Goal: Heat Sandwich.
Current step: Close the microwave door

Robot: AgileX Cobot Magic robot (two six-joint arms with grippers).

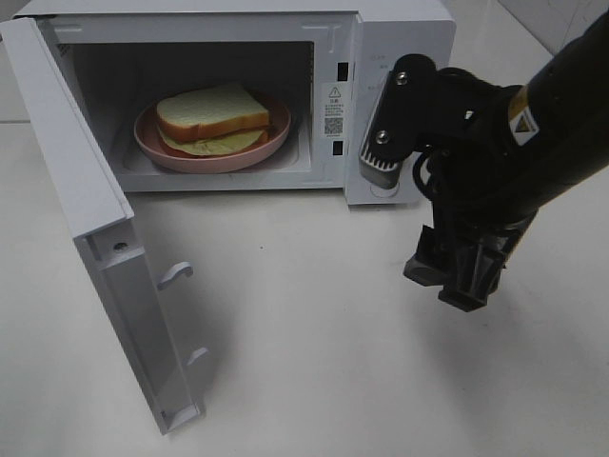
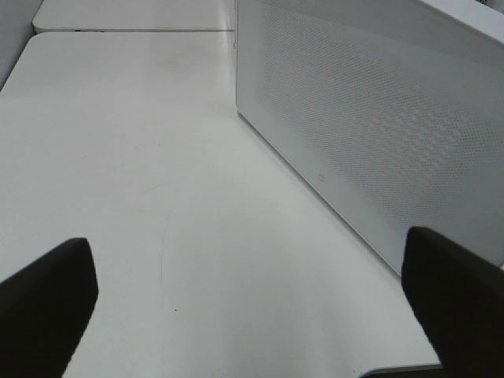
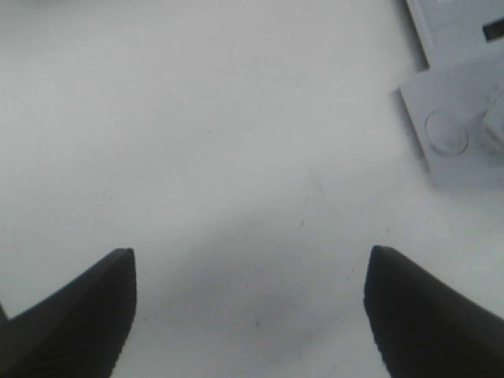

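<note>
Jaws of the right gripper [image 3: 250, 253] are standing wide apart with nothing between them. It is hanging over the bare white counter [image 1: 314, 362], in front of the control-panel end of the microwave [image 1: 400, 29]. The left gripper [image 2: 246, 240] is also gaping wide and holding nothing. It is pointing along the counter beside a perforated white panel [image 2: 370, 118]. The microwave's door [image 1: 76, 162] is swinging fully open toward the left of the high view. Inside the cavity, the sandwich [image 1: 211, 112] is lying on a pink plate [image 1: 150, 143], its white top slice facing up and a yellow-green layer peeking out beneath. It is sitting well apart from both grippers.
</note>
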